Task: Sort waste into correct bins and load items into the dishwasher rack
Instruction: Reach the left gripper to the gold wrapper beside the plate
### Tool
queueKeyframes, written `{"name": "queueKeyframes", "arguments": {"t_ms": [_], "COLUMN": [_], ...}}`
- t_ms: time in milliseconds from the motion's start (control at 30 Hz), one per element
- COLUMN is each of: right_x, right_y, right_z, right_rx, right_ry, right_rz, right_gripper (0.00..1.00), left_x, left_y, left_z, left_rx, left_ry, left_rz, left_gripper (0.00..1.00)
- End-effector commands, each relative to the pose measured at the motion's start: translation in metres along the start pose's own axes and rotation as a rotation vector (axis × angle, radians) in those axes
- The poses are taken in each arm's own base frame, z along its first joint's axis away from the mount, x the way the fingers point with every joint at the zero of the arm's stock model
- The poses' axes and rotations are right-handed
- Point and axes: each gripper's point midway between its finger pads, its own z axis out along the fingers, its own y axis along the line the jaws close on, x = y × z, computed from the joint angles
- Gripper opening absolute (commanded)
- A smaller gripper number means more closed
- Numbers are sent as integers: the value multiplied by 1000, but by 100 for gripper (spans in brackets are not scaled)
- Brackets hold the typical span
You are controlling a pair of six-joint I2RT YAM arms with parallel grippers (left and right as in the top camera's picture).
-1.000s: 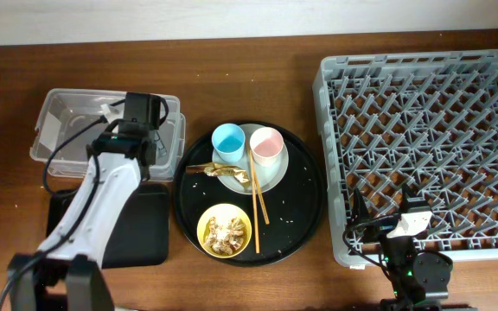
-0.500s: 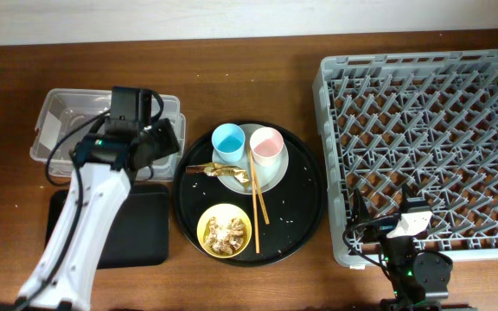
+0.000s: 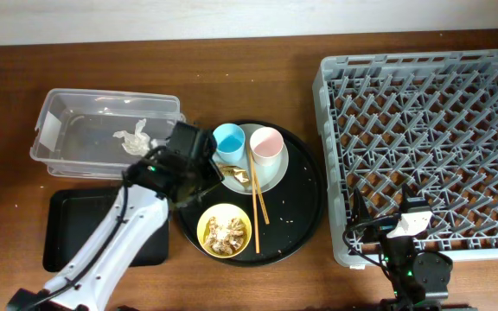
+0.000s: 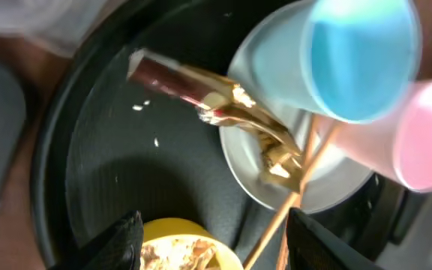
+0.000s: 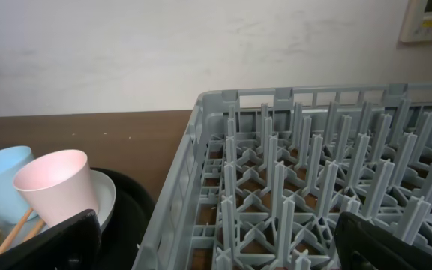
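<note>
Swinging off the clear tub [image 3: 56, 121], the left arm now hangs over the round black tray [image 3: 305, 203], where half a second back it was above the tub. The crumpled white tissue [image 3: 134, 136] lies inside the tub, so that piece of waste looks sorted. The left gripper [image 4: 212, 223] is partly spread and holds nothing. It points down at the gold-brown wrapper [image 4: 223, 112], which I judge to be the next pick. The right gripper [image 5: 216, 241] has not moved: it is spread wide and empty, parked at the near edge of the dishwasher rack [image 3: 322, 130].

From overhead the layout is plain. The shallow black tray [image 3: 67, 235] holds nothing I can see, and the yellow bowl [image 3: 224, 230] still carries the food scraps. The light-blue cup [image 3: 228, 141] and pink cup [image 3: 266, 144] stand on the pale plate [image 3: 273, 175], the chopsticks [image 3: 258, 203] run from plate towards bowl, and the rack holds no dishes. The arm hides part of the wrapper there.

The left wrist view shows that wrapper whole: one end is on the tray floor, the other is draped onto the plate beside the blue cup and reaches the chopsticks. The right wrist view adds the rack's upright pegs from the side.
</note>
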Motion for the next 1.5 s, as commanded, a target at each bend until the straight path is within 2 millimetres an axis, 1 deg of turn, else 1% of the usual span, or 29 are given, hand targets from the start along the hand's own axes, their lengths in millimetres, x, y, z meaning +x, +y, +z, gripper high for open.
{"name": "queueKeyframes", "arguments": {"t_ms": [0,133,267,433,600,700,767,900,967,1033,1133,1267,1367,1467], "right_x": [3,3,3,3,3,3,3,3,3,3,3,3,3,3], "right_y": [1,1,1,1,1,1,1,1,1,1,1,1,1,1], "right_z": [0,0,0,0,0,0,0,0,0,0,0,0,0,0], "right_rx": [-6,-6,-6,-6,-6,-6,-6,-6,-6,-6,-6,-6,-6,-6], "right_ry": [6,7,7,7,6,7,7,7,7,7,7,7,7,7], "right_rz": [4,4,4,4,4,4,4,4,4,4,4,4,4,4], "right_gripper": [98,98,98,98,98,98,98,98,98,98,98,98,98,98], "left_x": [-8,-8,-6,-8,-12,-16,-19,-24,-26,-27,-31,-30,-28,-25], "left_y": [19,25,29,33,29,23,18,16,18,18,22,23,25,17], "left_z": [15,36,50,60,73,83,87,87,87,87,86,91,98,98], "left_rx": [-56,-17,30,53,65,89,107,117,110,108,91,83,74,110], "left_ry": [-109,-159,-182,-223,-235,-247,-256,-280,-293,-296,-324,-323,-313,-284], "left_rz": [-198,-229,-273,-277,-279,-281,-282,-286,-287,-287,-291,-290,-289,-285], "left_gripper": [60,59,59,58,57,57,56,47,45,42,41,41,30,14]}}
